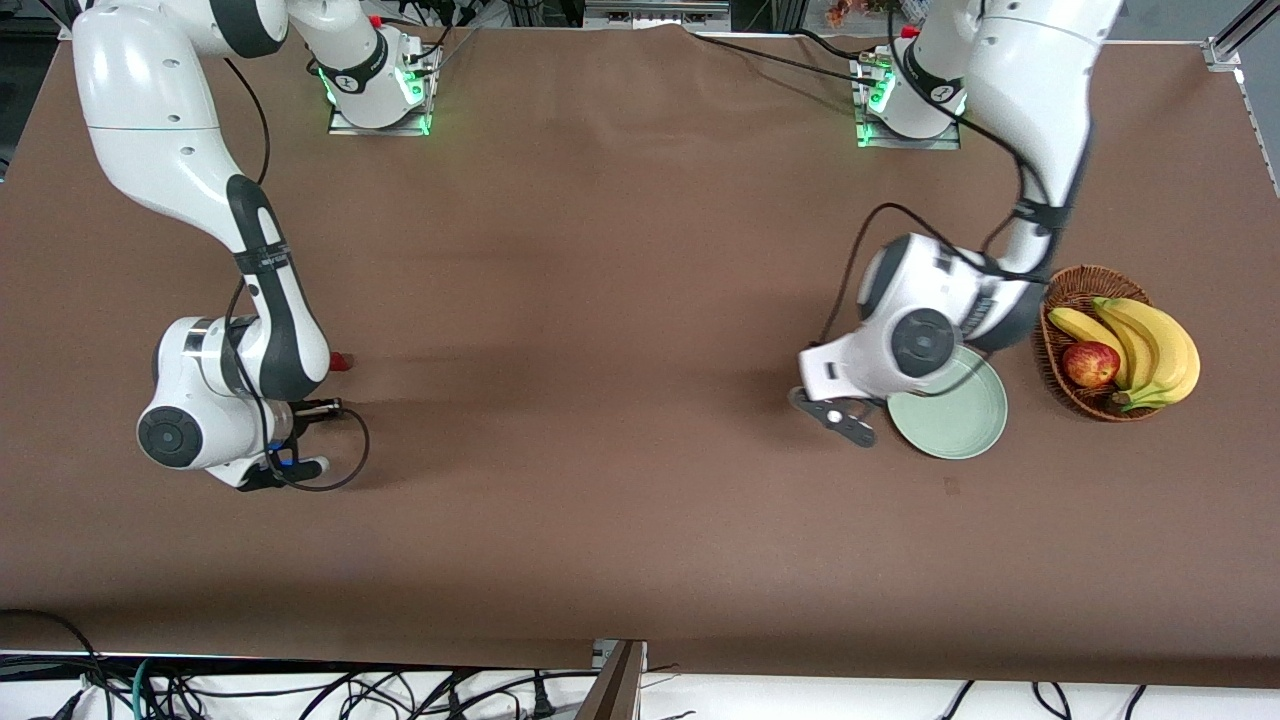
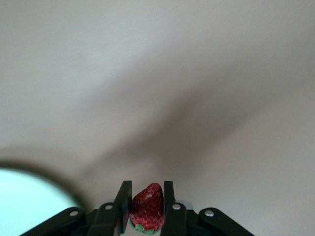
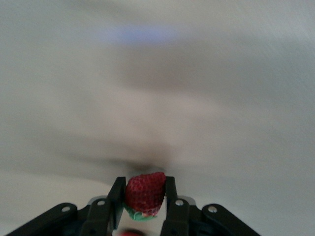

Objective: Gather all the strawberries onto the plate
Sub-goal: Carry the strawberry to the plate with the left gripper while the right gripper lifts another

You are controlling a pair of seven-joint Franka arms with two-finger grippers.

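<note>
My left gripper [image 2: 146, 186] is shut on a red strawberry [image 2: 146, 207] with a green cap. The left arm's hand [image 1: 880, 355] hangs over the edge of the pale mint-green plate [image 1: 955, 420], on the side toward the right arm's end. The plate's rim also shows in the left wrist view [image 2: 24, 201]. The part of the plate that shows is bare. My right gripper [image 3: 143, 179] is shut on a second strawberry [image 3: 144, 194], above the table at the right arm's end, under its hand [image 1: 235, 430]. A third strawberry [image 1: 342, 362] lies on the table beside the right forearm.
A brown wicker basket [image 1: 1060, 290] with bananas [image 1: 1150, 345] and a red-yellow apple [image 1: 1090, 364] stands beside the plate at the left arm's end. A brown cloth [image 1: 600, 300] covers the table. Cables hang below its front edge.
</note>
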